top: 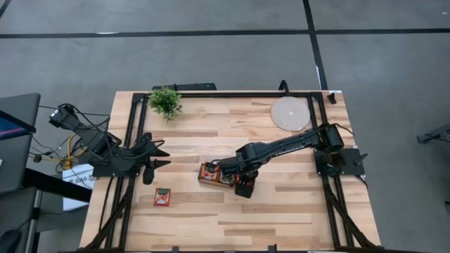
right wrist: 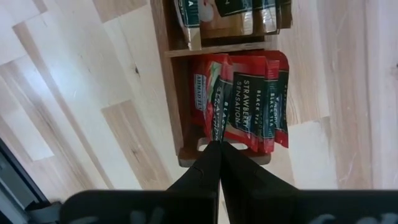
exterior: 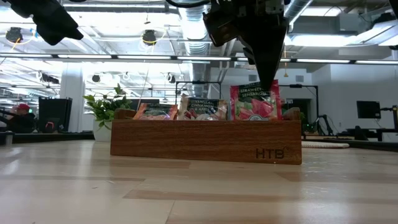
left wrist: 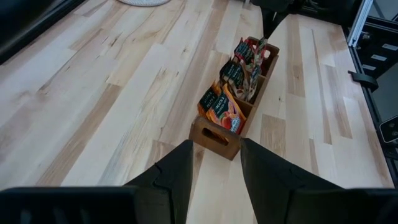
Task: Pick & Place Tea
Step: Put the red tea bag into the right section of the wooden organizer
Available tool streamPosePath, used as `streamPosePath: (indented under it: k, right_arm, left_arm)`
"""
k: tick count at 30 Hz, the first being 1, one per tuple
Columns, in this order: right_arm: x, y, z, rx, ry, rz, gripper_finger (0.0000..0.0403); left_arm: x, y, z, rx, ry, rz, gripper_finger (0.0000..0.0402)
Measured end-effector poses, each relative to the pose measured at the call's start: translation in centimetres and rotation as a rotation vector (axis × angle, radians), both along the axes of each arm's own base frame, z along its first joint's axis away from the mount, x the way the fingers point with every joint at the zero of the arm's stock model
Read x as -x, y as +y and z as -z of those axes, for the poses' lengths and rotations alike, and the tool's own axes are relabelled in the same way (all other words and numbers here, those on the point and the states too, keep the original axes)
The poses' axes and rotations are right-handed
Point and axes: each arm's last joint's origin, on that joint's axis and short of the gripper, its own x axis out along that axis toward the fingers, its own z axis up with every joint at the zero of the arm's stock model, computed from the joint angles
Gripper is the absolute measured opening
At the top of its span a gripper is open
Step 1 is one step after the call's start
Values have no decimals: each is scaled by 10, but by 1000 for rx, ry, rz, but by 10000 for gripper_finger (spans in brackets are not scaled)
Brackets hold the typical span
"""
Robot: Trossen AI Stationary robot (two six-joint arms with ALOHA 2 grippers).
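A long wooden tray (top: pixel 202 177) lies mid-table with tea sachets standing in its compartments (left wrist: pixel 231 74). The compartment at the tray's right end holds several red sachets (right wrist: pixel 255 106). My right gripper (right wrist: pixel 219 146) points straight down over that compartment, shut on the top of one red sachet (exterior: pixel 252 102), which stands taller than the rest. One more red sachet (top: pixel 162 197) lies flat on the table, toward the near left. My left gripper (left wrist: pixel 216 146) hovers open at the table's left side, aimed at the tray and touching nothing. My right gripper pinches the top edge (right wrist: pixel 215 134) of a red sachet between its two fingers, near one upper corner (exterior: pixel 268 93). The fingers come from above, pointing down. The sachet stands upright with its lower part inside the tray's end compartment, among the other red sachets.
A small potted plant (top: pixel 166 102) stands at the far left and a round pale mat (top: pixel 290 114) at the far right. Black frame rails (top: pixel 133 126) run along the table's left, right and far sides. Bare wood lies near of the tray.
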Motion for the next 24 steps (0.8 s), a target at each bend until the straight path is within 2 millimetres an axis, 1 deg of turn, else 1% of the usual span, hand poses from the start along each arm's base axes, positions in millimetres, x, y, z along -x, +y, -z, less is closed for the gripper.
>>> streamPosePath:
  k: [14,17,24]
  right_arm:
    - [-1,-2,0,0,-4,-29,3]
    - [-1,-2,0,0,-4,-29,16]
    - [3,-2,0,6,29,-29,72]
  left_arm:
    - [0,0,0,0,0,1,126]
    - [0,0,0,-1,0,1,126]
    - [0,0,0,-3,0,2,126]
